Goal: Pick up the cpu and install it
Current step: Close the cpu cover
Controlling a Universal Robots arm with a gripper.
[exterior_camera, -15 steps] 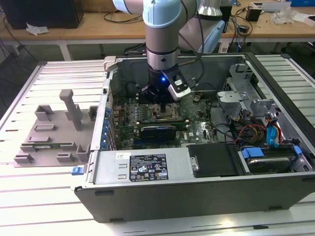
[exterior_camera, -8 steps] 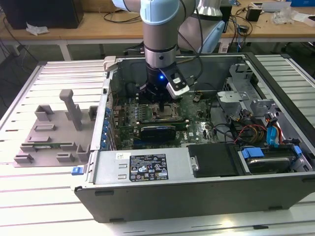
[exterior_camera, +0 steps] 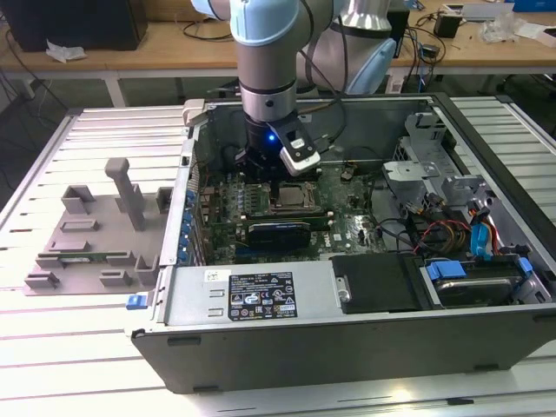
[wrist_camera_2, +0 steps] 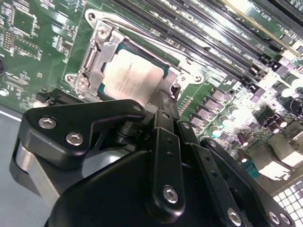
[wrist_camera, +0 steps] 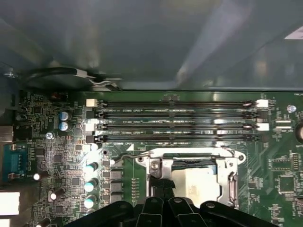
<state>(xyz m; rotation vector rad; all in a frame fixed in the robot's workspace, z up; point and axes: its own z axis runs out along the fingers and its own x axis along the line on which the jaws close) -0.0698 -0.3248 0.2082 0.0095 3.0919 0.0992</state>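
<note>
Presently, the black two-fingered claw [exterior_camera: 276, 187] on the pale blue and grey robot arm [exterior_camera: 269, 52] stands inside the open grey metal computer case [exterior_camera: 391, 343], at the centre of the exterior view. In both wrist views the claw [wrist_camera_2: 166, 97] [wrist_camera: 162, 188] has its jaws together. No gap is visible between the tips, and nothing is clamped between them.

The tips stand at one edge of the small square cpu with the silver-grey metal top [wrist_camera_2: 130, 78] [wrist_camera: 199, 189]; contact cannot be confirmed. The cpu lies flat within the silver metal socket frame [wrist_camera_2: 97, 52] [wrist_camera: 232, 172] on the green motherboard [wrist_camera: 279, 156], beside the four long black memory slots [wrist_camera: 175, 120].

Faint print crosses the cpu's top but is too blurred to read. A black rectangular label [exterior_camera: 261, 297] with white print and symbols sits on the case's near wall, low in the exterior view. A grey plastic fixture plate [exterior_camera: 87, 248] lies outside the case, at the exterior view's left.
</note>
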